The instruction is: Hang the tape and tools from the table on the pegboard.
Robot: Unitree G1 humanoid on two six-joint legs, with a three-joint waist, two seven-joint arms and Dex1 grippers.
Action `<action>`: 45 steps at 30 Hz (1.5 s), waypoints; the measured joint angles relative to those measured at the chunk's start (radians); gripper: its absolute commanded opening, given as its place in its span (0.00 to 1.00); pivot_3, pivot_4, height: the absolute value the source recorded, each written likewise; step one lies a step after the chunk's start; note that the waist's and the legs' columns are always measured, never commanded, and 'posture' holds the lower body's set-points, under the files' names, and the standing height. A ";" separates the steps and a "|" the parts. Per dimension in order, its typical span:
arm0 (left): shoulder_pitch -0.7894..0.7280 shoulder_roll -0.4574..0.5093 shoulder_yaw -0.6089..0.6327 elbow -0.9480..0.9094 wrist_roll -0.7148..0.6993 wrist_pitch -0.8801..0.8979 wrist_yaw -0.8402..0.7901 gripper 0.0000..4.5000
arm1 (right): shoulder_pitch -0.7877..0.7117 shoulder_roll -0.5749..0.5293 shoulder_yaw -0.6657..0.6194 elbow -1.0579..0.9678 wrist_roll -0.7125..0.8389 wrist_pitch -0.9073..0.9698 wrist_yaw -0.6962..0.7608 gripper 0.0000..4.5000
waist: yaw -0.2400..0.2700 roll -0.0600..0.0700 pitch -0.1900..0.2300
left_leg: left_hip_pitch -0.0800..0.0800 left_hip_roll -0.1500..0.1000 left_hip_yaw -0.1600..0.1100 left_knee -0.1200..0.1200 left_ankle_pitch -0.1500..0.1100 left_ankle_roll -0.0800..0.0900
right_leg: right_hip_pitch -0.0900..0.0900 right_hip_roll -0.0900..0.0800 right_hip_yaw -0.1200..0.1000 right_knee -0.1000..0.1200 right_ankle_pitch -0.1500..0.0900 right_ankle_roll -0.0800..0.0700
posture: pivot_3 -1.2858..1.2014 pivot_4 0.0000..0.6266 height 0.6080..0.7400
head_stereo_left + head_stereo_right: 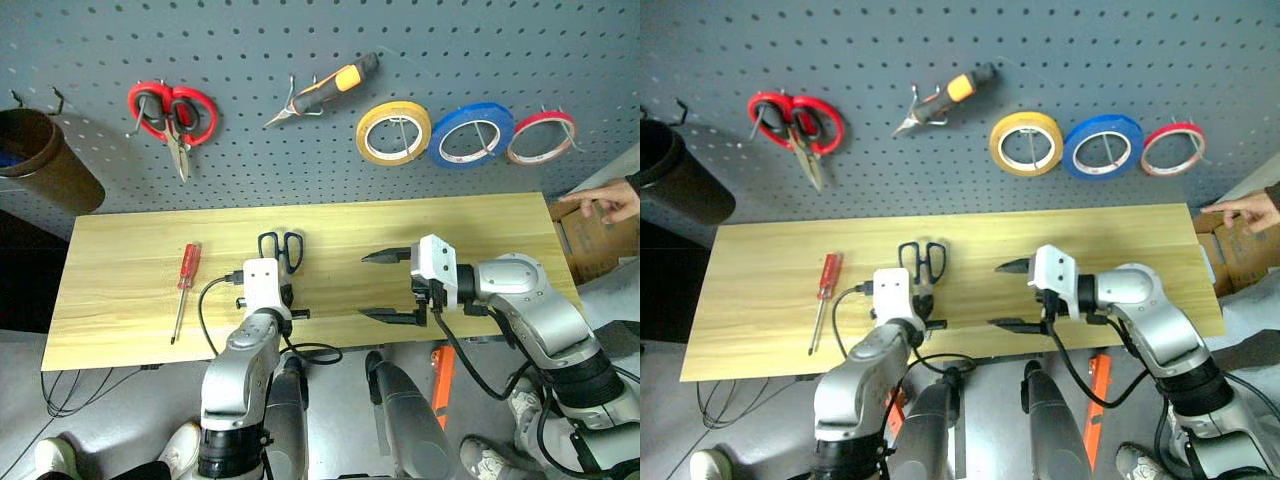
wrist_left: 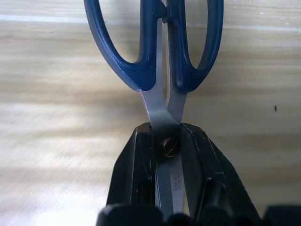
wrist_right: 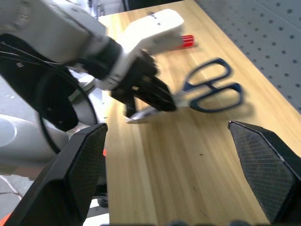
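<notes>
Two black-fingered grippers work above a pale wooden counter (image 1: pixel 480 225) that runs along the foot of a dark grey-blue pegboard (image 1: pixel 250 40), the largest thing in the scene. On the board's hooks hang, from left to right, red-handled scissors (image 1: pixel 172 113), a utility knife with an orange-and-black handle (image 1: pixel 325 87), a yellow roll (image 1: pixel 393 132), a blue roll (image 1: pixel 471 134) and, farthest right, the thin red ring of tape (image 1: pixel 541 137). A dark brown bin (image 1: pixel 40 158) hangs at the board's far left edge. The right gripper (image 1: pixel 385 286) is held above the middle of the counter, pointing left, its fingers spread wide with nothing between them. The left gripper (image 2: pixel 167 155) is pressed together on the steel blades of the dark-blue-handled scissors (image 2: pixel 155 42), pinching them at the pivot screw; the blue handle loops point away from the robot toward the pegboard, and the right wrist view shows the scissors over the wood with their shadow on the boards. Whether the loops touch the counter cannot be told. A slim red-handled screwdriver (image 1: pixel 184 286) lies flat on the left part of the counter, handle toward the board and shaft toward the near edge, well apart from the scissors. A person's hand (image 1: pixel 612 198) reaches in at the right edge of the scene, beyond the counter's end.
</notes>
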 measured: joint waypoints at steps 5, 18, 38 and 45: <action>0.019 0.002 -0.001 -0.050 0.000 0.032 -0.006 0.12 | 0.000 0.003 0.000 -0.002 0.001 0.002 -0.006 1.00 | 0.000 -0.001 0.000 | 0.000 -0.001 0.000 0.001 0.000 0.000 | 0.000 0.000 0.001 -0.001 0.000 0.000 | 0.52 0.74 1.00; 0.170 0.003 -0.078 -0.328 -0.001 0.011 -0.010 0.12 | 0.054 0.043 -0.148 -0.183 0.203 0.231 -0.147 1.00 | 0.001 -0.001 0.000 | -0.001 0.000 0.000 0.001 0.000 0.000 | 0.000 0.000 0.001 0.000 0.000 0.000 | 0.52 0.69 1.00; 0.172 0.160 -0.171 -0.376 0.182 -0.364 0.000 0.12 | 0.019 0.146 -0.297 -0.301 0.497 0.410 -0.413 1.00 | 0.002 0.001 -0.005 | -0.002 0.000 -0.001 0.001 0.000 0.000 | 0.000 -0.001 -0.001 0.000 0.000 0.001 | 0.54 0.57 1.00; 0.148 0.105 -0.121 -0.367 0.211 -0.397 0.045 0.12 | -0.031 0.181 -0.323 -0.300 0.600 0.421 -0.461 1.00 | 0.007 0.001 -0.010 | -0.002 -0.001 -0.001 0.004 0.000 0.000 | 0.000 -0.001 -0.001 0.001 0.001 0.002 | 0.54 0.54 1.00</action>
